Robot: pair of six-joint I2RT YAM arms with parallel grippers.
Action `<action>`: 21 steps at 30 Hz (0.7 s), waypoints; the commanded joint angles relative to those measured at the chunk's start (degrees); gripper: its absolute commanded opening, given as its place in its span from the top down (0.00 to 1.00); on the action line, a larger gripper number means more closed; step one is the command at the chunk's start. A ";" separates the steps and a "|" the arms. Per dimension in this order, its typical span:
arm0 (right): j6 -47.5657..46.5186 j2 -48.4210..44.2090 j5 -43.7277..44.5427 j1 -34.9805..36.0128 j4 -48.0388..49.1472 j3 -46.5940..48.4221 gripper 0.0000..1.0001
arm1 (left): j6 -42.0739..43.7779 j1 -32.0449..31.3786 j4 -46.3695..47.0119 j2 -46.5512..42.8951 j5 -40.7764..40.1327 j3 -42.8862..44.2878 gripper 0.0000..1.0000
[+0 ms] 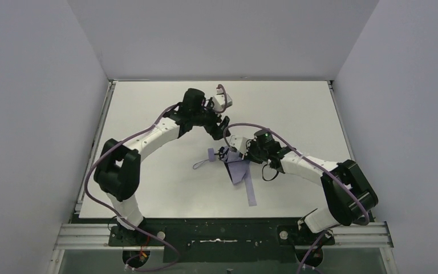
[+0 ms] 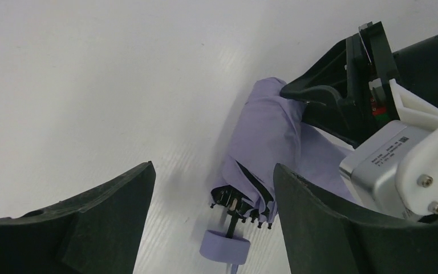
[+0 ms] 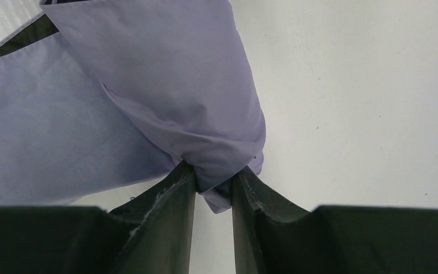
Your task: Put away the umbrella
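Compact lavender folding umbrella, collapsed, lies near centre of white table, with its lavender plastic handle toward 9 o'clock in the top view. Right gripper pinches the canopy fabric at the 3 o'clock end. Left gripper is above, jaws wide apart, holding nothing.

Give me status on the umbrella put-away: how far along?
Done: the umbrella is collapsed, with its ribs folded down near the handle. In hand: the right gripper pinches the canopy's tip end, and the left gripper hangs open above it, empty. Left: the canopy fabric lies loose and unrolled, and a long fabric strip trails out unwrapped.
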 commanded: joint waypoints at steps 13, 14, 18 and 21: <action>1.63 -1.66 2.64 2.64 -2.54 -4.03 0.91 | -6.67 -0.27 -2.64 18.55 15.10 8.89 0.13; 1.59 -1.72 2.69 2.61 -2.53 -4.11 0.91 | -6.40 -0.33 -3.05 19.05 14.75 9.21 0.13; 1.65 -1.60 2.72 2.75 -2.28 -4.12 0.91 | -5.16 -0.75 -4.03 19.96 13.97 9.34 0.11; 2.14 -1.27 2.57 2.75 -1.59 -4.12 0.91 | -3.95 -1.26 -5.37 20.36 15.13 9.23 0.11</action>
